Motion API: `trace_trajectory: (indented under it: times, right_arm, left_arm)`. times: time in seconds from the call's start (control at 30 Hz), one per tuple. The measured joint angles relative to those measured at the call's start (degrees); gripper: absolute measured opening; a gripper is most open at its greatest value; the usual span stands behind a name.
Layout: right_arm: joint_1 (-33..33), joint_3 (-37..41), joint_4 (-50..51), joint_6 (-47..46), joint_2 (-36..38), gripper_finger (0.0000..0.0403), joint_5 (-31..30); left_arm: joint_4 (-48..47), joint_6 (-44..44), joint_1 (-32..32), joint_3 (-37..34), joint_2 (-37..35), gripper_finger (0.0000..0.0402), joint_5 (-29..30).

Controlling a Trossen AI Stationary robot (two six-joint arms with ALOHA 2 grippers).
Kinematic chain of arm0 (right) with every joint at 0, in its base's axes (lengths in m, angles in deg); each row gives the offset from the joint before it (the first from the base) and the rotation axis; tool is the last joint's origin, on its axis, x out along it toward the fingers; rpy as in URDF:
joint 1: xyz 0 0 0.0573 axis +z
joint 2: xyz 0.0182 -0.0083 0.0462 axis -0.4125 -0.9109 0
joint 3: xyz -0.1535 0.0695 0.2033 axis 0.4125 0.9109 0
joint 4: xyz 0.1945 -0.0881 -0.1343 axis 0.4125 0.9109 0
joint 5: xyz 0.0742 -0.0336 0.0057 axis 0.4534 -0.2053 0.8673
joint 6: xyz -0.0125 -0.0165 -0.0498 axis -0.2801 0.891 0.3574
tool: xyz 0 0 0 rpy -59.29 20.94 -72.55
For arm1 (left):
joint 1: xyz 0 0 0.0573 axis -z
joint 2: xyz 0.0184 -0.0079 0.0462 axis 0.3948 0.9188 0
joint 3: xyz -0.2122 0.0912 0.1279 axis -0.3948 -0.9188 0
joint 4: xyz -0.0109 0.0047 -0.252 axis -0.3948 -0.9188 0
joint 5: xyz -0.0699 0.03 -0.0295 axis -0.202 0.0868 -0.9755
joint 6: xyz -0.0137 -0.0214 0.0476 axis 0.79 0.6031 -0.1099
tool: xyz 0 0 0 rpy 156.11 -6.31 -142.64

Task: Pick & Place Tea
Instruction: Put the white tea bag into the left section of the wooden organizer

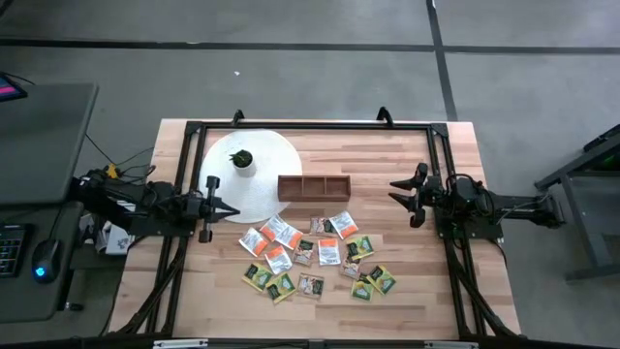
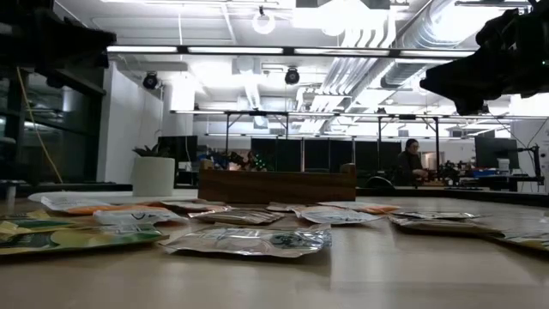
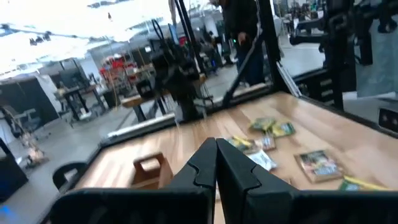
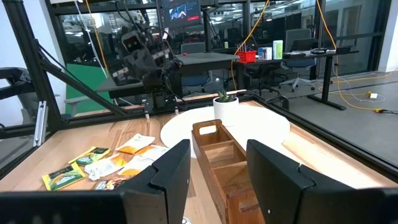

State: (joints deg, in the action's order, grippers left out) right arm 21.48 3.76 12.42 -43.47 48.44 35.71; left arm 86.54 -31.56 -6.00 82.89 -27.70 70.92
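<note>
The tea sachets [image 1: 315, 257] lie scattered flat across the middle of the wooden counter [image 1: 436, 291], on the near side of the long brown three-compartment box [image 1: 313, 187]. None of them is in the box; its compartments look bare in the right wrist view. Orange-and-white ones sit mostly toward the left of the heap, green-and-yellow ones along the near edge and to the right.

The left hand [image 1: 232, 212] is moving at the left side of the counter, over the edge of the big white disc [image 1: 266, 160], its fingers [image 3: 214, 165] pressed together with nothing between them. The right hand [image 1: 395, 190] hangs at the right side, level with the box and well apart from it, fingers [image 4: 171, 171] partly open and holding nothing.

A small white pot with a green plant [image 1: 241, 160] stands on the disc, just to the left of the box's left end. A black frame [image 1: 310, 124] runs round the counter. Across the room a person [image 2: 411, 160] sits at a desk.
</note>
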Motion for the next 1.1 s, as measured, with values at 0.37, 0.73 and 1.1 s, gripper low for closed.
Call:
trace_trajectory:
  times: [0.37, 0.73, 1.1]
  right_arm:
    - [0.0, 0.0, 0.0, 0.0, 0.0, 0.0153, 0.0]
    - [0.0, 0.0, 0.0, 0.0, 0.0, 0.0153, 0.0]
    - [0.0, 0.0, 0.0, 0.0, 0.0, 0.0153, 0.0]
  left_arm:
    - [-24.7, 8.8, 0.0, 13.3, 3.0, 0.0001, 0.3]
    - [-38.5, 43.4, 0.0, 16.6, 11.0, 0.0001, -1.7]
    - [-40.8, 60.0, -0.1, 16.6, 23.9, 0.0114, -4.9]
